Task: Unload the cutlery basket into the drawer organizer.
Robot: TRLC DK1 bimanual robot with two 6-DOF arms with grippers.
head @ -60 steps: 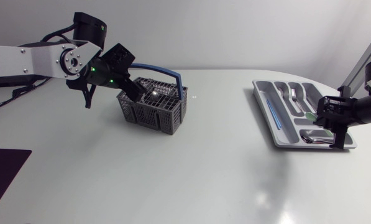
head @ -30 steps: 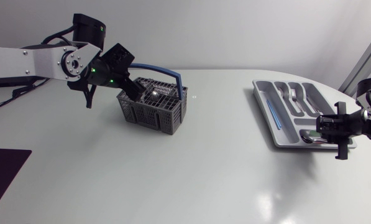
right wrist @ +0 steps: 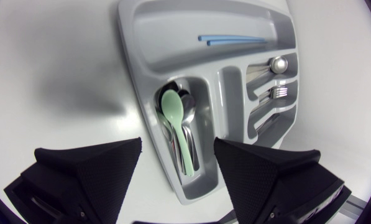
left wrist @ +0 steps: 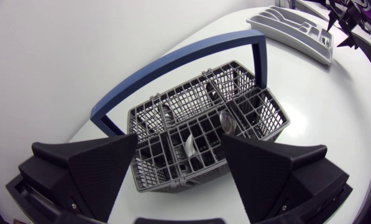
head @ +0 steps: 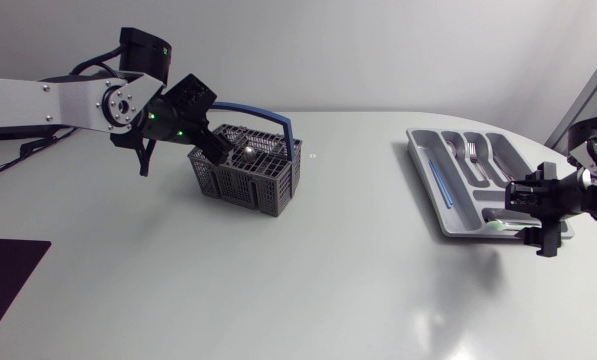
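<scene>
- Cutlery basket (head: 246, 170) was dark grey in a fine grid pattern, its handle (head: 268, 118) blue
- Drawer organizer (head: 416, 149) was plain light grey
- Spoon (head: 497, 224) at its 5 o'clock was mint green
- Sticks (head: 439, 183) at its 9 o'clock were blue

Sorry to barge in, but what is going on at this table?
Two robot arms are unloading a cutlery basket into an organizer. The left gripper hangs open just above the basket, which holds a few pieces. The right gripper is open over the organizer, where a green spoon lies on metal spoons in one compartment.
</scene>
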